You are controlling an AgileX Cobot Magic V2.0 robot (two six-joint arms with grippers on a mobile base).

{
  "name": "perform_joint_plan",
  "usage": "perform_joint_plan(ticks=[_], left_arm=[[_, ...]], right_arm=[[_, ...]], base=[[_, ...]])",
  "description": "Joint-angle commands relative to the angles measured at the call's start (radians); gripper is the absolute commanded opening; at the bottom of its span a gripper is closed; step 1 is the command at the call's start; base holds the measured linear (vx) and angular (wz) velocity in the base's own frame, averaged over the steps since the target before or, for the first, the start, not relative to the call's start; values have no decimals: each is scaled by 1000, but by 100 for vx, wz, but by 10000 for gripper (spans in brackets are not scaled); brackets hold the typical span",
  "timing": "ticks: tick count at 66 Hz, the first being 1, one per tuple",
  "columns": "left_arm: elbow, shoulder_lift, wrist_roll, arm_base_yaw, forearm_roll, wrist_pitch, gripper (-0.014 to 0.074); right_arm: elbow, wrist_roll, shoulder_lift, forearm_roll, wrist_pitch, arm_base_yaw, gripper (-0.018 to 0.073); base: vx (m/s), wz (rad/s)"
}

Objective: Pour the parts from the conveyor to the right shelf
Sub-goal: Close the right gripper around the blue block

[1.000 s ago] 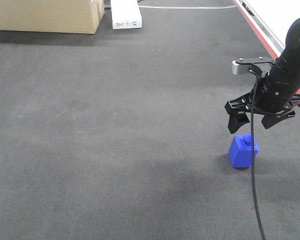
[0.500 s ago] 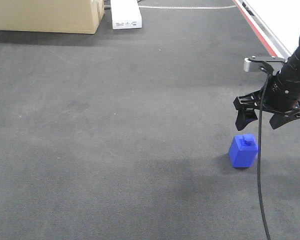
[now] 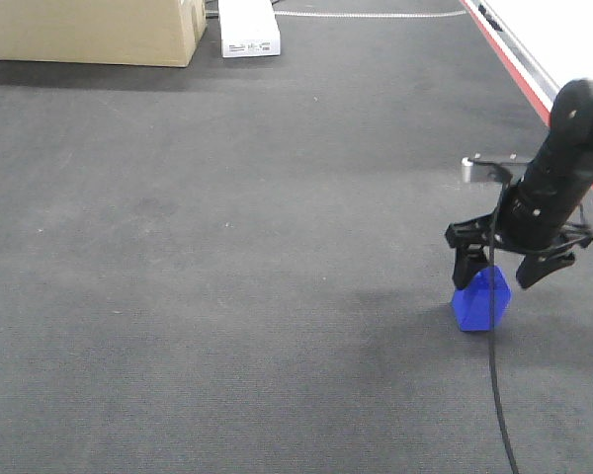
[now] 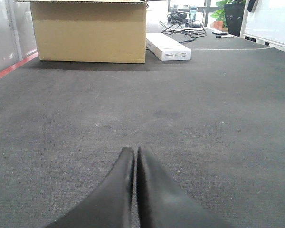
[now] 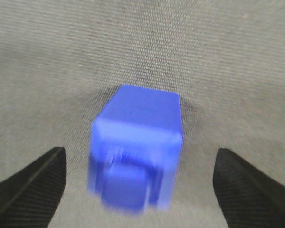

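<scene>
your right gripper (image 3: 500, 277) hangs over the small blue plastic cube-shaped block (image 3: 481, 301), its two black fingers spread wide and gripping nothing. in the right wrist view the block sits between them with bare surface showing on both sides, so neither finger touches it. the block rests on the dark grey carpet-like surface (image 3: 227, 247), near its right side, with its round stud turned up toward the wrist camera, though that view is blurred. from the front, one finger overlaps the block's upper edge and the block looks tilted. a black cable (image 3: 495, 385) drops from the right arm across the front of the block. your left gripper (image 4: 134, 159) is held level, well above the same surface, its dark fingers pressed together with nothing between them. at the far end stand a large brown cardboard box (image 3: 94, 30) and, just beside it, a flat white carton (image 3: 249, 28). you cannot tell what either holds.
</scene>
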Motion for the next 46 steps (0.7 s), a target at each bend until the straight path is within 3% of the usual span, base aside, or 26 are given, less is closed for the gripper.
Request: perform_joint_plan(ticks=[1, 18, 26, 32, 46], left_arm=[[-20, 17, -8, 4, -8, -79, -6], [-20, 17, -8, 4, -8, -79, -6], [-20, 17, -8, 4, -8, -79, -6], [-20, 17, -8, 4, -8, -79, -6], [-20, 17, -8, 4, -8, -79, -6]], right_arm=[[-30, -12, -25, 12, -1, -4, 595], [-30, -13, 17, 12, -24, -4, 591], [-30, -13, 19, 11, -24, -4, 545], [-32, -13, 19, 11, -24, -4, 449], [-32, -17, 19, 12, -7, -4, 56]], base=[[0, 0], [0, 0], [0, 0], [0, 0], [0, 0]])
